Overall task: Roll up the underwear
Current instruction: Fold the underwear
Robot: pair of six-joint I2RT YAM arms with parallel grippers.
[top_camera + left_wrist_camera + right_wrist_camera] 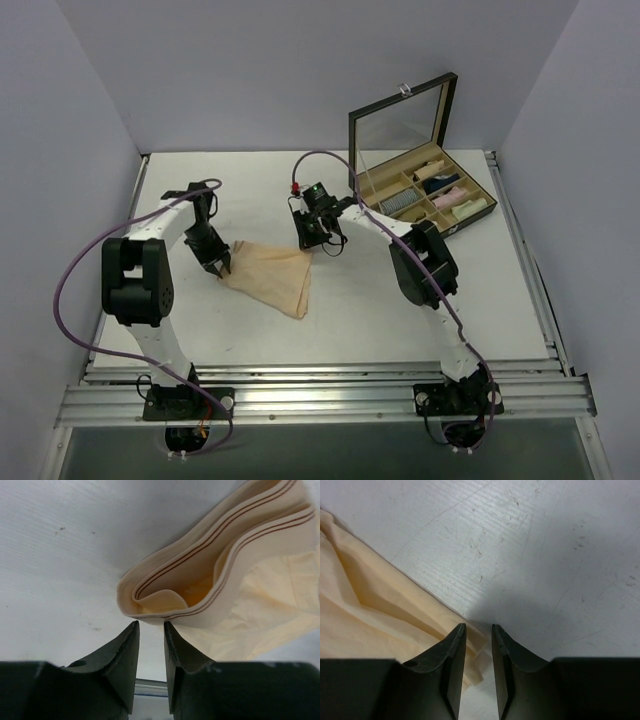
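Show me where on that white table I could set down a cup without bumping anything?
Bare table lies at the back, between the underwear and the rear wall, left of the open box. Another free strip runs between the underwear and the front rail. The middle is crowded: the left arm and right arm meet at the underwear.

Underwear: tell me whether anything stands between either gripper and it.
Nothing visible does. The left gripper has its tips right at the folded waistband of the underwear. The right gripper sits at the opposite edge. Only bare table shows around them.
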